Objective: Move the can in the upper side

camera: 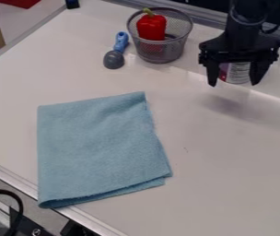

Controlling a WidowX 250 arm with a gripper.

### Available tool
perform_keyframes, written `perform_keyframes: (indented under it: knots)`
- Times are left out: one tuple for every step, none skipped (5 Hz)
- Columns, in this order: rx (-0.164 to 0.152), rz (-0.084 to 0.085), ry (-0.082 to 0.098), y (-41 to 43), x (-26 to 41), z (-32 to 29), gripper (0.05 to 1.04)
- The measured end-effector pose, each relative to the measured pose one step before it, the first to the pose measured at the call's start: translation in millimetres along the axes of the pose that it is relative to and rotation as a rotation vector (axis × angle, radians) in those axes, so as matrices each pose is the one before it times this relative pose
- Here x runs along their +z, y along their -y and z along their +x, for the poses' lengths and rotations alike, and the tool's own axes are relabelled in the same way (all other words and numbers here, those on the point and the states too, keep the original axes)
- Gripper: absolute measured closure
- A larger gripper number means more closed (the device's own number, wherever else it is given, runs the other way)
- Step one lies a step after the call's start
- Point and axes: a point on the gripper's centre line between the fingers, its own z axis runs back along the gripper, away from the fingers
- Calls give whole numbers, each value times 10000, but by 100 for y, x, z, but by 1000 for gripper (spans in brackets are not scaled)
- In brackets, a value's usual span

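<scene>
My gripper [233, 84]: upper right of the camera view, pointing down over the white tabletop [229, 161]. Fingers spread wide, tips apart, roughly level with each other. Can [236, 73], with a pale printed label and a red-purple patch at one side, shows in the gap between them, directly below my gripper body. Its top is hidden by that body. Tips reach about as low in the view as the can's bottom edge. Can't tell whether either finger touches the can, or whether its base meets the surface. Soft shadow on the tabletop below us.

Also here: mesh basket [160, 53] near my gripper, red pepper [151, 26] in it. Blue-handled utensil [114, 58] with gray head, just beside the basket. Folded blue cloth [99, 147] flat, well apart from me.
</scene>
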Motion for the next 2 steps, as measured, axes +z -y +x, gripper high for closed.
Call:
perform_keyframes:
  knots:
    - [172, -196, -139, -2569, 1401, -179, 83]
    - [-92, -342, 511, -3935, 528, -55, 83]
